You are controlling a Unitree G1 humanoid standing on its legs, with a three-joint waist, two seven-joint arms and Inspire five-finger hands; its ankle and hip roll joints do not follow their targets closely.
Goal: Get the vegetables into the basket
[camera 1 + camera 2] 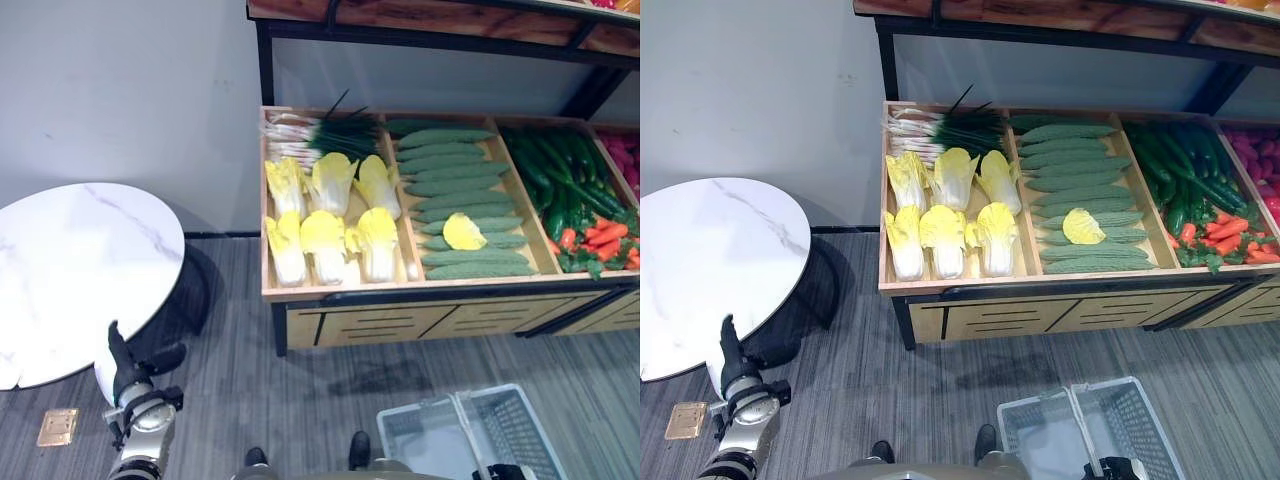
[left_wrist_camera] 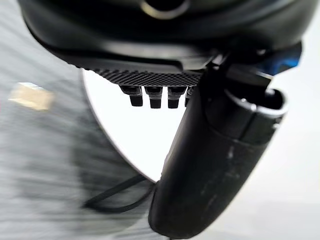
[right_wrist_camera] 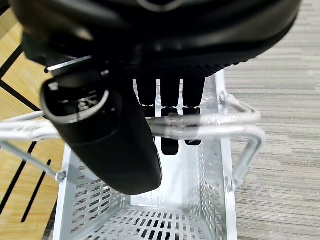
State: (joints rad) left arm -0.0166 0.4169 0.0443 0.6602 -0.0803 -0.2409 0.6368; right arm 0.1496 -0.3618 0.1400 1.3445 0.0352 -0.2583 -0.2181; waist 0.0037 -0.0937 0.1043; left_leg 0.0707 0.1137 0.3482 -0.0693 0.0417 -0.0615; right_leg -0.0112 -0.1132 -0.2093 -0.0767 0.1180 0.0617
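Basket (image 1: 1080, 425), light grey slotted plastic, sits on the grey floor nearest the robot; in the right wrist view the right robot hand (image 3: 170, 100) has its fingers curled over the basket's metal handles (image 3: 210, 122), holding them. Left robot hand (image 1: 125, 365) hangs lower left by the round marble tabletop (image 1: 70, 270), fingers straight and relaxed, holding nothing. Farther off, the wooden produce stand (image 1: 400, 290) carries the vegetables: yellow cabbages (image 1: 325, 235), green bitter gourds (image 1: 460, 185) with one stray cabbage (image 1: 463, 232) leaf lying on them, then cucumbers (image 1: 555, 175) and orange carrots (image 1: 605, 240).
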